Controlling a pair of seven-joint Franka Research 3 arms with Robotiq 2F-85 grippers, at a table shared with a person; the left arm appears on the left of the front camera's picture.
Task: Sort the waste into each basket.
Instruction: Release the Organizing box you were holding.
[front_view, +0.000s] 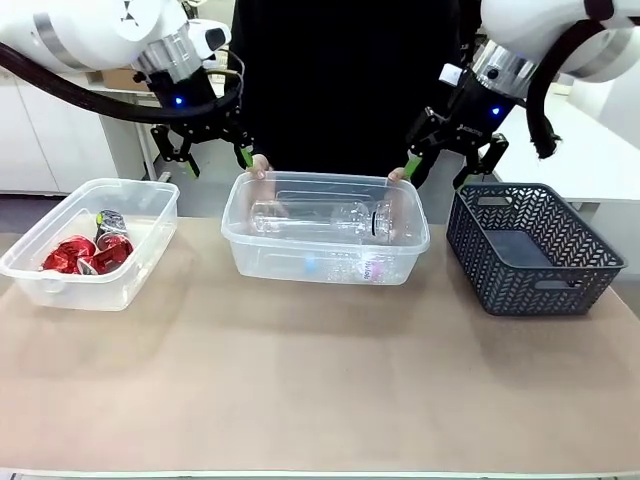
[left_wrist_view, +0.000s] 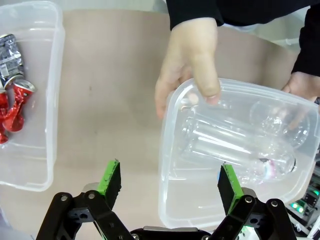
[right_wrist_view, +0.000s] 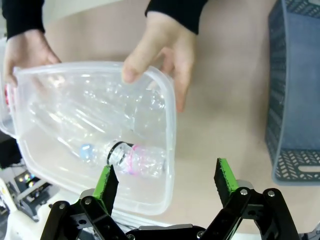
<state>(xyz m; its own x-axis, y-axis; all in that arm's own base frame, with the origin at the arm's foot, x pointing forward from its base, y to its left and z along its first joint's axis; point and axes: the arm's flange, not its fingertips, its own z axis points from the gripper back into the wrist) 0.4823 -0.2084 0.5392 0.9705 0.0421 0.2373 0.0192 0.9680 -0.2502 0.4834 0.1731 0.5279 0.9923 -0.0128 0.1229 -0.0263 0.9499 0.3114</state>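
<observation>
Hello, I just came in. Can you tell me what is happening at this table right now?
A person's hands grip the far rim of the middle tub, which holds clear bottles. The left tub holds red cans. The left gripper and the right gripper hang open above the table, holding nothing. A dark basket stands at the right.
</observation>
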